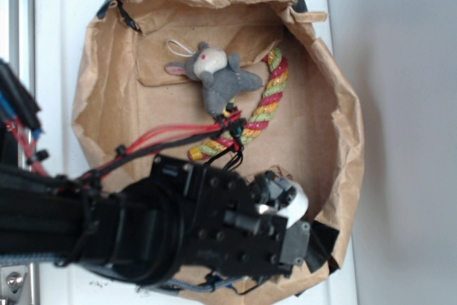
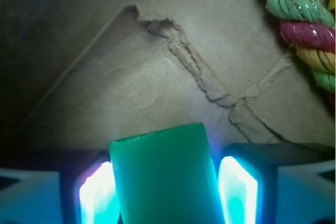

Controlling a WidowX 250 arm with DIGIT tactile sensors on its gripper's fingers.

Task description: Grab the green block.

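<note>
The green block (image 2: 164,174) is a smooth bright-green slab with rounded corners, standing between my gripper's (image 2: 167,184) two glowing pads. The left pad (image 2: 97,195) and the right pad (image 2: 236,190) both press against its sides, so the gripper is shut on it. Brown cardboard lies beyond the block. In the exterior view my gripper (image 1: 282,206) sits low in the brown paper nest, near its front right side. The arm hides the green block there.
A grey plush mouse (image 1: 214,73) lies at the back of the nest. A twisted red-yellow-green rope (image 1: 268,101) (image 2: 304,24) curves between it and my arm. Crumpled brown paper walls (image 1: 346,126) ring the area. Red and black cables (image 1: 164,137) run along the arm.
</note>
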